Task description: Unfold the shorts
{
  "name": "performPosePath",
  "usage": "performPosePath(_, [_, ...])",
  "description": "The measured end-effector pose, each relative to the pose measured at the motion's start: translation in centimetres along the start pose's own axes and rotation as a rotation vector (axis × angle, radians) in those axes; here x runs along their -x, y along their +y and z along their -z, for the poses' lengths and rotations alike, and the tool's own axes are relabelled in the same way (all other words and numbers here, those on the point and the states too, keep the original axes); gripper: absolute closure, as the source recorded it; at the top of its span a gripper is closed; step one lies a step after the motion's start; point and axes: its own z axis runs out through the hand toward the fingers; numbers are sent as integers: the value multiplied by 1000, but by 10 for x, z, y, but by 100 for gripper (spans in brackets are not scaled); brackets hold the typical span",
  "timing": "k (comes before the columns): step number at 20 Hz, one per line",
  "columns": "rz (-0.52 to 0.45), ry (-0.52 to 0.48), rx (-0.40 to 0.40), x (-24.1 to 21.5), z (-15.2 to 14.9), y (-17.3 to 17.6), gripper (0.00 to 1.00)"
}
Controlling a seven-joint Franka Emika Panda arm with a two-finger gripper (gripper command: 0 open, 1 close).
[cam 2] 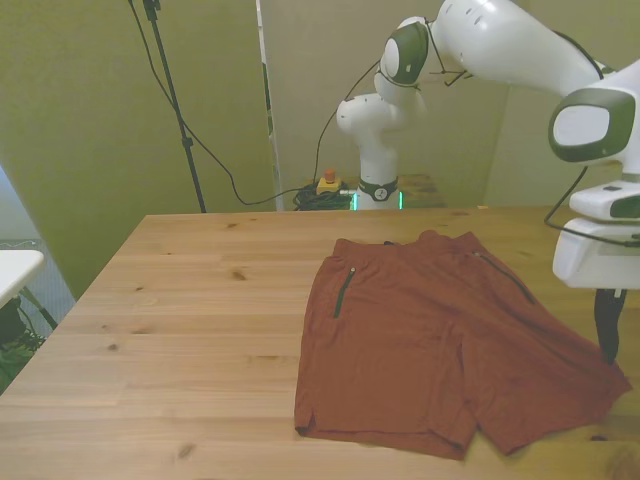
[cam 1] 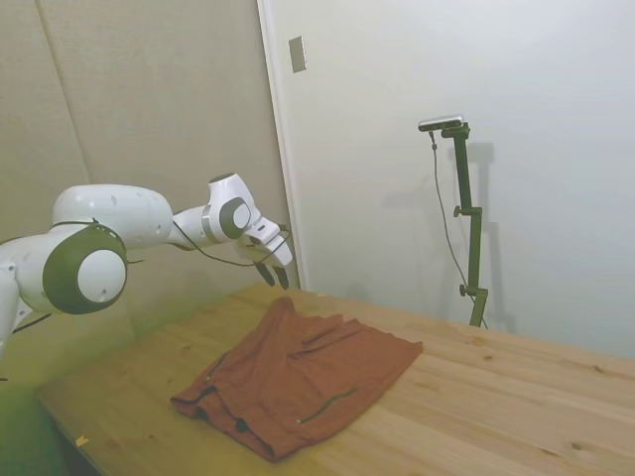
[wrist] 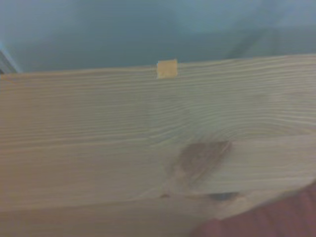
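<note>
The rust-brown shorts (cam 1: 298, 372) lie spread across the wooden table, with dark zipper lines showing on the cloth (cam 2: 430, 340). One leg reaches toward the front view's right. My gripper (cam 1: 273, 277) hovers a little above the far corner of the shorts, open and holding nothing. In the front view it hangs at the right edge (cam 2: 607, 325), just over the tip of that leg. The wrist view shows bare table planks and a sliver of the shorts (wrist: 281, 219).
The wooden table (cam 2: 190, 330) stretches wide toward the front view's left of the shorts. A small tan square (wrist: 167, 68) sits at the table's edge in the wrist view. A white surface (cam 2: 15, 270) stands off the table at the front view's far left.
</note>
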Motion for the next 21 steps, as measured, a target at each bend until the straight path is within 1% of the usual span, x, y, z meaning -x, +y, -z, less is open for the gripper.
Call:
performPosePath(2, [-55, 15, 49, -16, 9, 16, 0])
performPosePath(4, [-101, 18, 88, -37, 19, 39, 0])
performPosePath(6, [-137, 11, 113, -56, 38, 66, 0])
performPosePath(8, [-147, -4, 138, -70, 63, 95, 0])
performPosePath(10, [-124, -20, 151, -74, 89, 121, 0])
performPosePath(13, [-75, -39, 159, -67, 124, 159, 0])
performPosePath(16, [-16, -73, 191, -49, 150, 202, 0])
performPosePath(21, [61, -87, 207, -22, 185, 281, 0])
